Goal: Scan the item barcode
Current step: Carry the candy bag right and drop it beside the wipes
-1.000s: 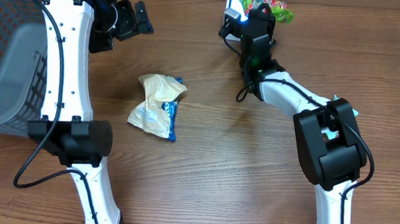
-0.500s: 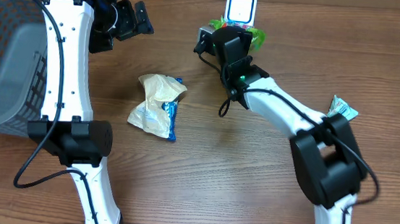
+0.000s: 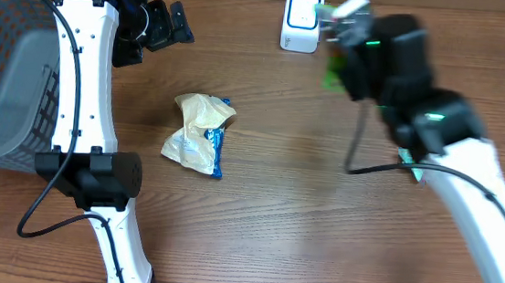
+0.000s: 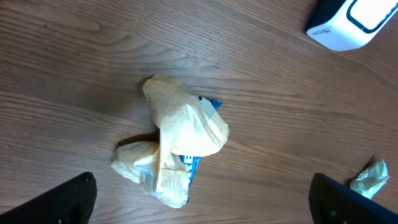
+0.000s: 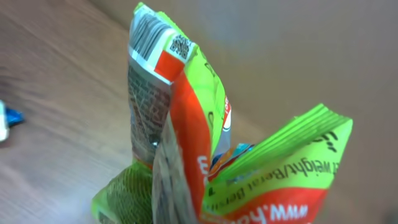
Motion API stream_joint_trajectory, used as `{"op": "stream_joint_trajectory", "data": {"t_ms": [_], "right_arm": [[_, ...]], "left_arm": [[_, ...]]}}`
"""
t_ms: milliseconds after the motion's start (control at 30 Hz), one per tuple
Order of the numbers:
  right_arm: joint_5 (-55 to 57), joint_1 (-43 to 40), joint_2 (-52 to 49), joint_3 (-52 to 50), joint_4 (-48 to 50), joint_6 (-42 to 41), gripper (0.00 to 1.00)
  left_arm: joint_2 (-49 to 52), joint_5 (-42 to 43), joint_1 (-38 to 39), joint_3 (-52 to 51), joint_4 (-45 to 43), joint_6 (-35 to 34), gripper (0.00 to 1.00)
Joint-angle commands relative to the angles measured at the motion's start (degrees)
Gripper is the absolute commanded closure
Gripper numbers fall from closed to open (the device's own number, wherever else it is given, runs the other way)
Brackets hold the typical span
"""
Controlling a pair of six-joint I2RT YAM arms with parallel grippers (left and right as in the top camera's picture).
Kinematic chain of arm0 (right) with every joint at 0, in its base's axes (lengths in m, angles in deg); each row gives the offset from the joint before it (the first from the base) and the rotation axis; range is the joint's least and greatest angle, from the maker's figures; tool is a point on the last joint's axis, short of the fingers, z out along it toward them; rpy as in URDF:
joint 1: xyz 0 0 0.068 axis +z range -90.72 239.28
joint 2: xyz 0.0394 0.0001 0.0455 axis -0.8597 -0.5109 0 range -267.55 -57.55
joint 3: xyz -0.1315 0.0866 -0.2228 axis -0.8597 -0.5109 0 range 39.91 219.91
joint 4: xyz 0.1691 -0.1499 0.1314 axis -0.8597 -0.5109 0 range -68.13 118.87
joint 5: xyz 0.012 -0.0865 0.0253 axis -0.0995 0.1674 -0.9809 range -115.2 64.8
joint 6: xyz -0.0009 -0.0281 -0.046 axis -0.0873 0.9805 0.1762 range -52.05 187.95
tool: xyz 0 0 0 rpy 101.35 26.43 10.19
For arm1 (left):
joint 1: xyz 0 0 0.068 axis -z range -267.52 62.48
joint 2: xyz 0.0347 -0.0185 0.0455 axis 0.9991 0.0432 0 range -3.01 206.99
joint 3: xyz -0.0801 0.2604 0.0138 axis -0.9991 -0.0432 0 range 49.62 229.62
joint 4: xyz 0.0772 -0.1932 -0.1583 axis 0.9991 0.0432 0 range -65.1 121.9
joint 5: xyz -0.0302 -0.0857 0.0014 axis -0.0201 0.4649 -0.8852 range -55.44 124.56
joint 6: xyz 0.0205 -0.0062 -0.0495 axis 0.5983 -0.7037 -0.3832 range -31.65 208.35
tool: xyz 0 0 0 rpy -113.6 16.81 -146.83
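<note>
Only the right wrist view shows the barcode (image 5: 148, 38) atop the green snack packet (image 5: 186, 143), clamped in the right gripper (image 3: 348, 49) beside the scanner (image 3: 302, 20), upper centre overhead. The left gripper (image 3: 166, 24) gapes, upper left, over a wooden table (image 3: 301, 210).

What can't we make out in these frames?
- Right claw: smeared by motion blur overhead; in the right wrist view the green packet fills the frame, fingers unseen.
- Barcode: right wrist, blurred and angled, bars unreadable.
- Pale wrapper: left wrist, small, at the edge; overhead mostly under the right arm.
- Basket: overhead, cut by the left edge.
</note>
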State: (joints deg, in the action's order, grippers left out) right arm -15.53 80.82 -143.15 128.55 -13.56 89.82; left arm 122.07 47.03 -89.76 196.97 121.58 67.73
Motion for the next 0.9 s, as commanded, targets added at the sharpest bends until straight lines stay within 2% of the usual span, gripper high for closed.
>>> {"op": "stream_joint_trajectory", "data": {"t_ms": [0,167,333,533,867], "right_arm": [[-10.05,-7.21,1.51,1.11,-4.31,-10.6,0.96],[-12.85,-19.63,-0.02,-0.15,-12.66,-20.09,0.96],[-17.09,-27.69,-3.21,-5.49,-11.26,-25.68,0.96],[-20.09,-31.01,-9.09,-11.54,-6.82,-29.81,0.96],[-18.69,-31.54,-16.44,-11.87,-7.41,-29.79,0.96]], "left_arm": [[0.26,0.63,0.44,0.02,0.09,0.9,0.0],[0.26,0.63,0.44,0.02,0.09,0.9,0.0],[0.26,0.63,0.44,0.0,0.11,0.9,0.0],[0.26,0.63,0.44,0.0,0.09,0.9,0.0],[0.26,0.63,0.44,0.02,0.09,0.9,0.0]]}}
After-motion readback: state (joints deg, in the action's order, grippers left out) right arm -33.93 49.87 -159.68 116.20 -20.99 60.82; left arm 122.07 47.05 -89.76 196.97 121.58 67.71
